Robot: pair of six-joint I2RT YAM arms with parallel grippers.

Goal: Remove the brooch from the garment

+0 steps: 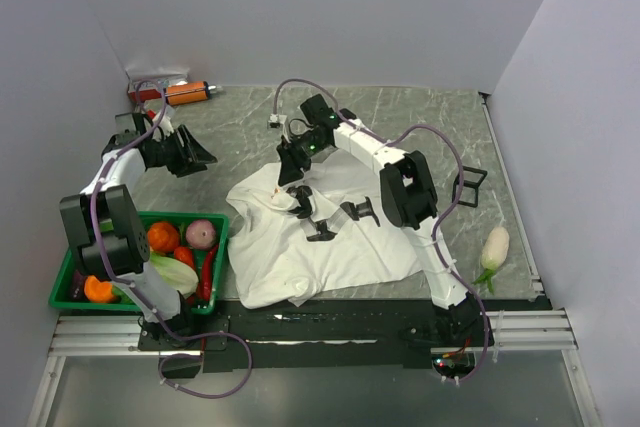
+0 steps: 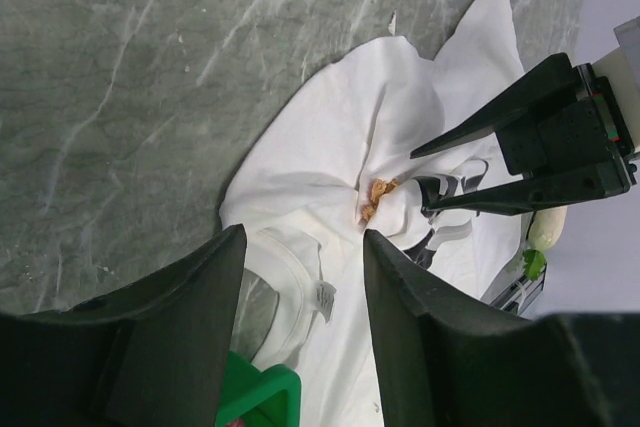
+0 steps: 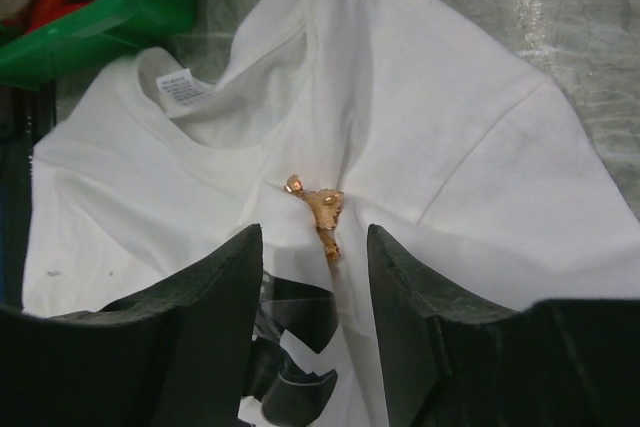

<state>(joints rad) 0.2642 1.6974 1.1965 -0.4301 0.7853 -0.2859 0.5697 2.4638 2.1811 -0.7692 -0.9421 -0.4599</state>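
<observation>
The white T-shirt (image 1: 330, 237) lies crumpled on the grey table, with black printed shapes (image 1: 330, 217) on its front. The tiny orange brooch (image 3: 322, 209) is pinned in a gathered fold below the collar. It also shows in the left wrist view (image 2: 378, 197) and faintly in the top view (image 1: 280, 190). My right gripper (image 3: 315, 247) is open, just above the shirt, with the brooch between and slightly beyond its fingertips; it touches nothing. It also shows in the top view (image 1: 292, 165). My left gripper (image 1: 197, 157) is open and empty over bare table left of the shirt.
A green basket (image 1: 66, 285) of vegetables stands at the front left, touching the shirt's edge. An orange bottle with a black cap (image 1: 188, 93) lies at the back left. A white eggplant (image 1: 494, 247) and a black clip (image 1: 470, 187) lie at the right.
</observation>
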